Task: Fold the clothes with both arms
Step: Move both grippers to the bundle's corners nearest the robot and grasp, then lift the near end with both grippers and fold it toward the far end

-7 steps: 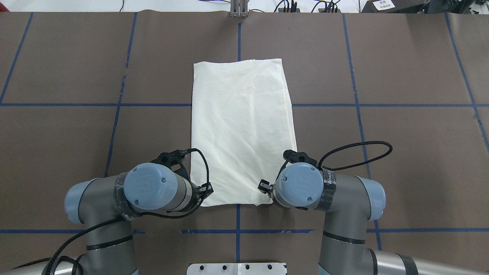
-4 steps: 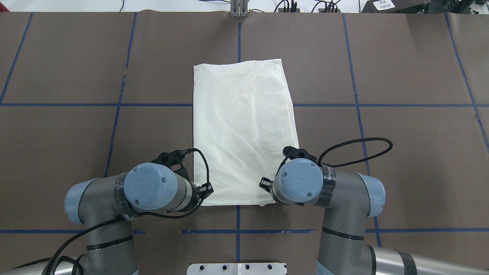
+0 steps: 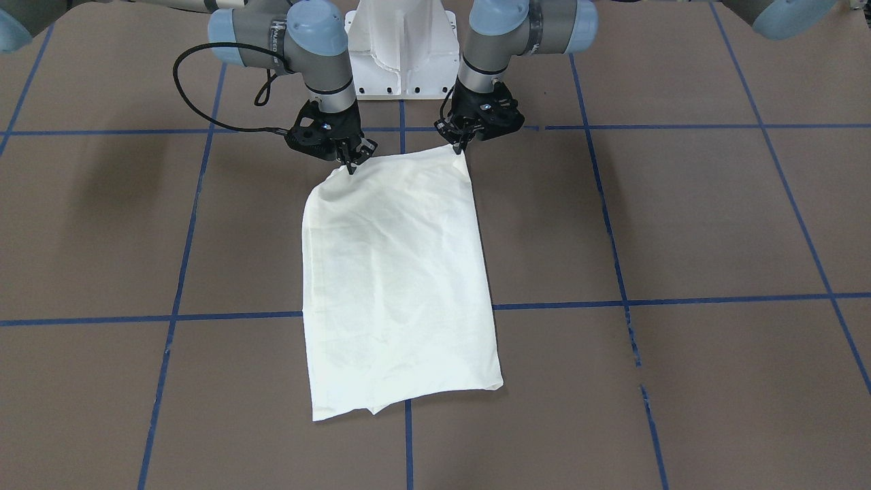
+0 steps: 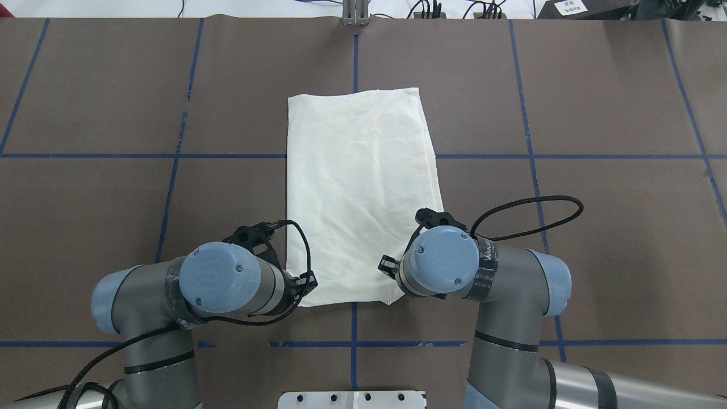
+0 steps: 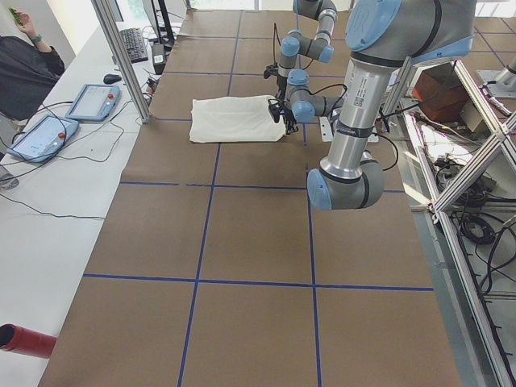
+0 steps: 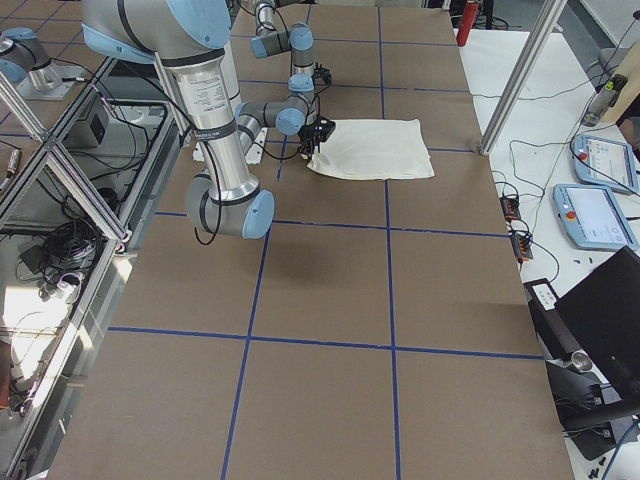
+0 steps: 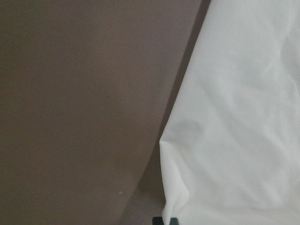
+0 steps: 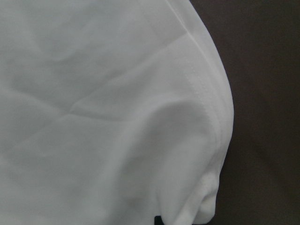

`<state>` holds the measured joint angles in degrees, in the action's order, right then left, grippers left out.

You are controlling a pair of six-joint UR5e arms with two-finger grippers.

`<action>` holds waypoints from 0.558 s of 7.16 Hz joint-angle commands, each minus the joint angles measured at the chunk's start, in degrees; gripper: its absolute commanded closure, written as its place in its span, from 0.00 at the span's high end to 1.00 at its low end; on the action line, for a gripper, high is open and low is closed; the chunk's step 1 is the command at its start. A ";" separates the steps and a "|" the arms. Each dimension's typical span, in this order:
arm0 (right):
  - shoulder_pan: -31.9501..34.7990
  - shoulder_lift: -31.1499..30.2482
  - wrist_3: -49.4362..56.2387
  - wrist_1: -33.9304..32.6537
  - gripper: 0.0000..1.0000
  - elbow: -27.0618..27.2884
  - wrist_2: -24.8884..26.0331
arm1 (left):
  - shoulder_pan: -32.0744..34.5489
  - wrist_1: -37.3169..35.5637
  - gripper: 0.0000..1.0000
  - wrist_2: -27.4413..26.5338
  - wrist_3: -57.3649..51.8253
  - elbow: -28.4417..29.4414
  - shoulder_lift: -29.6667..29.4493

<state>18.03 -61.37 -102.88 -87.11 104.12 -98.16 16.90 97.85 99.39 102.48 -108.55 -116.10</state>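
The cream shirt (image 4: 358,193) lies folded into a long rectangle, plain side up, in the middle of the table; its print is hidden. My left gripper (image 3: 461,148) is shut on the shirt's near corner on my left side, low at the table. My right gripper (image 3: 351,165) is shut on the near corner on my right side, and that corner is raised and bunched. In the overhead view both grippers are hidden under their wrists. The left wrist view shows the shirt edge (image 7: 234,117) pinched at the bottom. The right wrist view shows the gathered hem (image 8: 206,122).
The brown table cover (image 4: 596,227) carries a grid of blue tape lines. The white pedestal base (image 3: 401,47) stands just behind the grippers. A metal post (image 4: 355,14) stands at the far edge. Tablets (image 6: 590,215) and cables lie on the side bench.
My right arm has moved inward and away from the robot with its corner, which has lifted and puckered. My left arm has shifted only slightly.
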 commanded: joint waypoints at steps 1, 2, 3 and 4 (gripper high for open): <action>-0.71 -1.02 0.39 0.01 0.00 2.73 -0.80 | -0.63 -2.55 0.00 -0.07 0.00 -4.37 0.53; -1.24 -2.16 0.48 -0.07 0.00 5.54 -2.63 | -1.77 -6.23 0.00 -0.07 0.00 -7.44 0.44; -2.20 -2.87 0.22 -0.42 0.00 8.87 -5.69 | -3.52 -9.40 0.00 -0.07 0.00 -9.56 0.44; -3.95 -3.92 0.05 -0.60 0.00 11.52 -6.51 | -4.84 -11.08 0.00 -0.07 0.00 -11.58 0.53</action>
<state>15.80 -64.10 -102.63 -87.45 112.12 -102.83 13.78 89.60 99.32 102.48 -117.42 -115.64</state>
